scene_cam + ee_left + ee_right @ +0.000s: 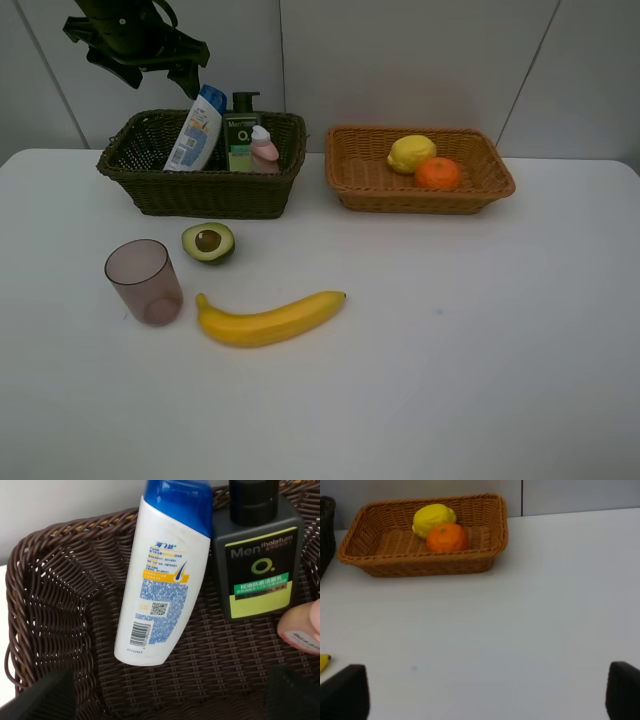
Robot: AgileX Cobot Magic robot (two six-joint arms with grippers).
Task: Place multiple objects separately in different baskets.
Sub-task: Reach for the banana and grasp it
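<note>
The dark olive-brown basket [150, 185] holds the white blue-capped bottle [196, 130], the dark green pump bottle [241, 135] and the small pink bottle [264, 146]. My left gripper [160, 75] hangs open and empty above its back left; the left wrist view shows the white bottle [160, 580] leaning on the wicker wall. The orange-tan basket [360, 185] holds the lemon [411, 153] and the orange [437, 173]. The halved avocado [208, 242], mauve cup [145, 282] and banana [270, 320] lie on the table. My right gripper [485, 695] is open and empty over the table.
The white table [480, 330] stretches to the right of the banana and in front of the orange-tan basket [385, 545]. A pale wall stands right behind both baskets. The right arm is out of the exterior high view.
</note>
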